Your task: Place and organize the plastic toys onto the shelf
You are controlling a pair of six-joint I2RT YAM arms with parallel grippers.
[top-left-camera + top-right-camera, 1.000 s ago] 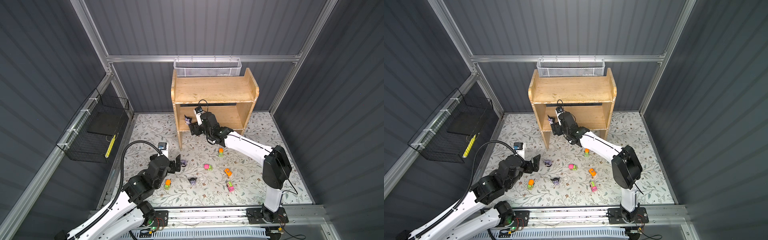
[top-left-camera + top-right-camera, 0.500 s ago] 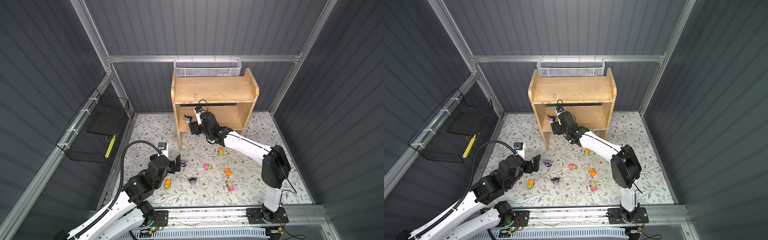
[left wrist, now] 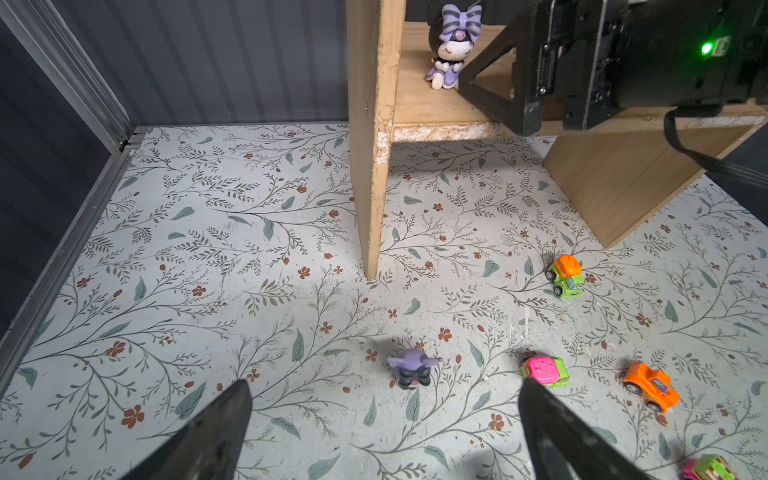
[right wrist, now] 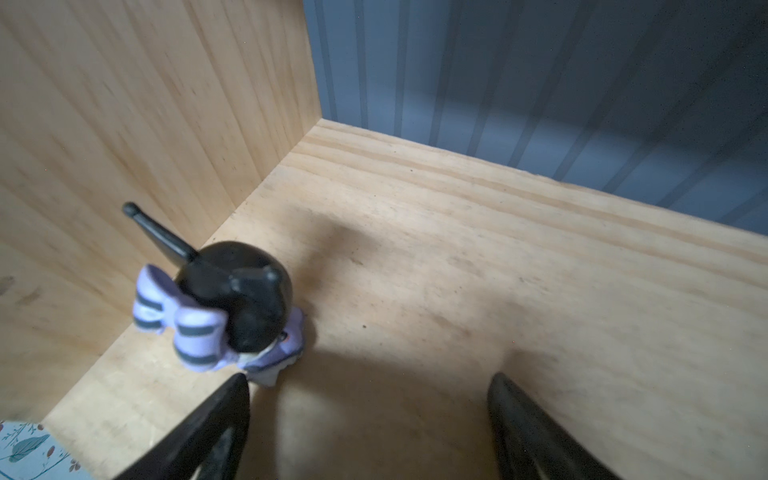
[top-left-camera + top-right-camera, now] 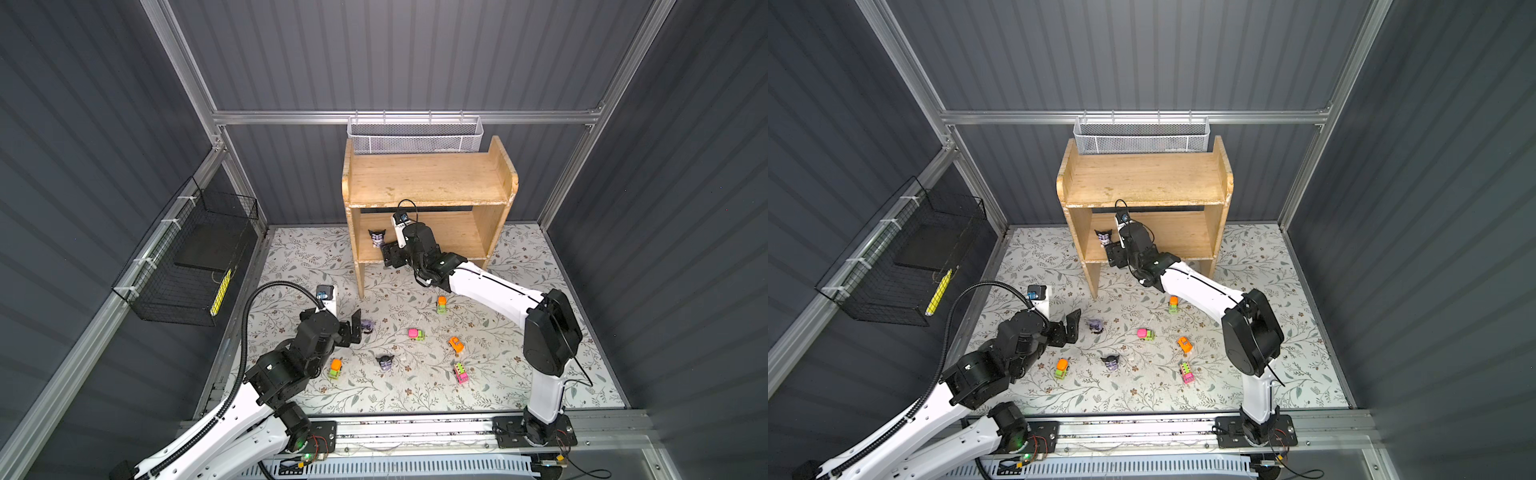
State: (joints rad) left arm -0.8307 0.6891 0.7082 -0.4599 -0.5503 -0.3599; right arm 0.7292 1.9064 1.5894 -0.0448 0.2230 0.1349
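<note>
The wooden shelf (image 5: pixel 428 183) stands at the back. A black-and-lilac figurine (image 5: pixel 377 238) (image 4: pixel 232 307) stands upright on its lower tier, by the left side panel. My right gripper (image 5: pixel 388 253) (image 4: pixel 368 378) is open just in front of it, holding nothing. On the floor lie a lilac figurine (image 5: pixel 367 326) (image 3: pixel 412 369), another figurine (image 5: pixel 385 362) and several neon cars, among them a pink one (image 5: pixel 416 334) and an orange one (image 5: pixel 456 345). My left gripper (image 5: pixel 353 328) (image 3: pixel 384 382) hangs open just short of the lilac floor figurine.
A white mesh basket (image 5: pixel 414 135) hangs behind the shelf top. A black wire basket (image 5: pixel 187 266) is fixed to the left wall. The shelf's left leg (image 3: pixel 372 208) stands beyond the left gripper. An orange-green car (image 5: pixel 336 368) lies beside the left arm.
</note>
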